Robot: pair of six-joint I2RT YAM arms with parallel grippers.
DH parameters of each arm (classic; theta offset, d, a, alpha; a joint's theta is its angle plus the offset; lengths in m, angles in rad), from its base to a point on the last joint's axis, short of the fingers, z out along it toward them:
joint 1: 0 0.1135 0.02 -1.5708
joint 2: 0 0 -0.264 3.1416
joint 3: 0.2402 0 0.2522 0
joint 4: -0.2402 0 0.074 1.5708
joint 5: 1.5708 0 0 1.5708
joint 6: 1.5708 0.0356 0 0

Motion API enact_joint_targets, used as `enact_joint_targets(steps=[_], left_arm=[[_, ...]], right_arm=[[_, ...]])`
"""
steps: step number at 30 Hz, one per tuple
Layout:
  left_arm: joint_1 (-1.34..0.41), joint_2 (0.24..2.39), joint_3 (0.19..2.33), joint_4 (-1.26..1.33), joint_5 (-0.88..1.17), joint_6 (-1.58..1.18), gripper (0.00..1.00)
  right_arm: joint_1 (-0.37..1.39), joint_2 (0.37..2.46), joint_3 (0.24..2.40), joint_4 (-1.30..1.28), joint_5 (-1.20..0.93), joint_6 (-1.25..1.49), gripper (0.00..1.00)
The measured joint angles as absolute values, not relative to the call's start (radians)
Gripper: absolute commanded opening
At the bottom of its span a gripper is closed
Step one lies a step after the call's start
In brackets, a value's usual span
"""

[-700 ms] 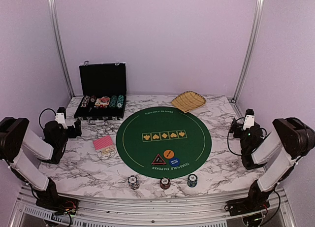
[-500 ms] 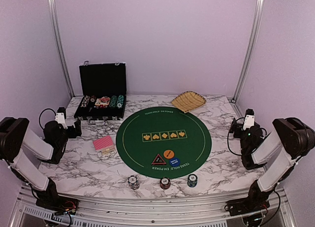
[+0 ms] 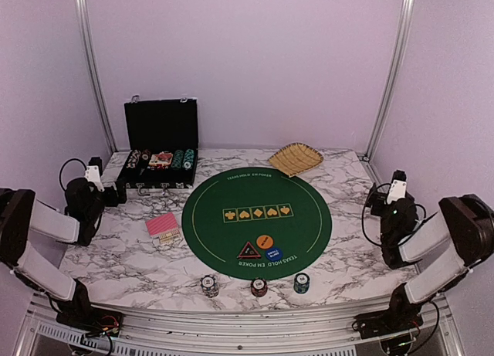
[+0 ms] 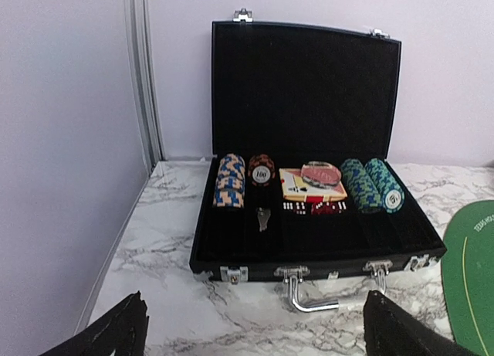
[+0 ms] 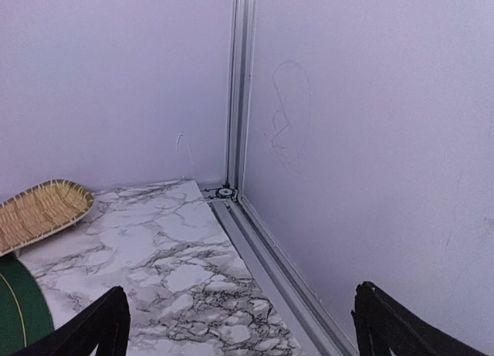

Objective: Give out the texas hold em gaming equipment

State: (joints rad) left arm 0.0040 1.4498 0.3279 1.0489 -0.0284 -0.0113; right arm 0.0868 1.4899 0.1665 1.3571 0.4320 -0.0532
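The marble table is carrying a round green mat at its middle, and an open black case is sitting at the far left corner with a tan basket lying by the far edge, right of centre. A deck of pink-backed cards is lying just off the mat's left side, undealt as far as I can tell. On the part of the mat towards the near edge, the triangular marker, the orange button and the blue button are sitting close together. Three small chip stacks are standing in a row along the near edge, which suggests that laying out is partly under way. Rows of chips are resting in the case, so more chips, the cards and the buttons are probably waiting to be shared out to player places. The left gripper is hanging at the left edge, facing the case from just short of it, with its fingers spread wide, holding and touching nothing. The right gripper is hanging at the right edge, pointing at the far right corner, likewise spread wide and gripping nothing.
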Motion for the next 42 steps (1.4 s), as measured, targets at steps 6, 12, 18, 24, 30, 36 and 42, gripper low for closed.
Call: enact_joint_targets(steps=[6, 12, 18, 24, 30, 36, 42], left_arm=[[0.025, 1.34, 0.461, 0.827, 0.022, 0.028, 0.99], [0.025, 1.304, 0.709, 0.381, 0.052, 0.102, 0.99], [0.025, 1.276, 0.965, 0.005, 0.052, 0.18, 0.99], [0.025, 1.179, 0.983, -0.258, 0.069, 0.229, 0.99], [0.025, 1.179, 1.013, -0.416, 0.093, 0.269, 0.99], [0.025, 1.186, 1.018, -0.5, 0.098, 0.312, 0.99], [0.025, 1.19, 1.019, -0.544, 0.103, 0.334, 0.99]], right_arm=[[0.093, 1.231, 0.451, 0.907, 0.459, 0.004, 0.99], [0.09, 1.164, 0.687, 0.513, 0.382, 0.191, 0.99], [0.131, 1.188, 0.777, 0.235, 0.1, 0.308, 0.92], [0.463, 1.295, 0.899, 0.08, 0.022, 0.308, 0.91], [0.744, 1.465, 1.013, -0.048, 0.025, 0.276, 0.85], [0.941, 1.681, 1.111, -0.186, 0.028, 0.231, 0.8], [0.973, 1.724, 1.119, -0.273, 0.026, 0.184, 0.69]])
